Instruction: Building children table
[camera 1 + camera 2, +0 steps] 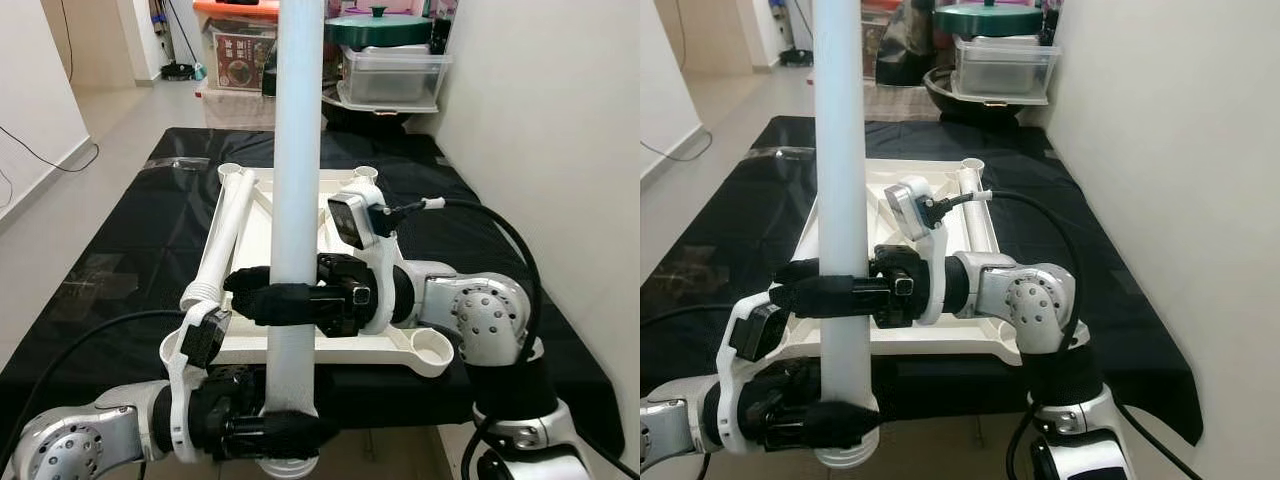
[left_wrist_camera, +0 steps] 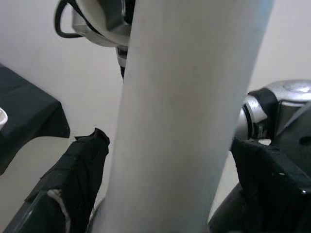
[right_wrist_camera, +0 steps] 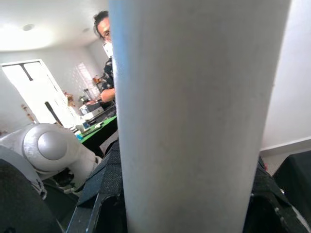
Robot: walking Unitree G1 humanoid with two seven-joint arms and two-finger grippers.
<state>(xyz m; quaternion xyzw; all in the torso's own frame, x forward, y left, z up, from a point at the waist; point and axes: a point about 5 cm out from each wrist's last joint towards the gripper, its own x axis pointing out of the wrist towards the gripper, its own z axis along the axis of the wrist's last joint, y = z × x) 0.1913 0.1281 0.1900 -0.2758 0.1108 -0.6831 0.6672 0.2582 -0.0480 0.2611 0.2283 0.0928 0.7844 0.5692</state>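
A long white table leg (image 1: 297, 150) stands upright close in front of me, held by both grippers. My left gripper (image 1: 280, 432) is shut on its lower end, just above the threaded tip. My right gripper (image 1: 262, 296) is shut on it a little higher. The same white table leg (image 2: 184, 116) looms between the black fingers (image 2: 73, 179) in the left wrist view, and again as the white table leg (image 3: 194, 116) in the right wrist view. Behind it the white tabletop (image 1: 380, 345) lies upside down on a black cloth (image 1: 130, 230), with another white leg (image 1: 228, 225) lying along its left side.
A white wall (image 1: 560, 120) runs along the right of the black cloth. Plastic storage boxes (image 1: 392, 72) and a green lid stand beyond its far end. A person (image 3: 104, 58) appears in the right wrist view, behind me.
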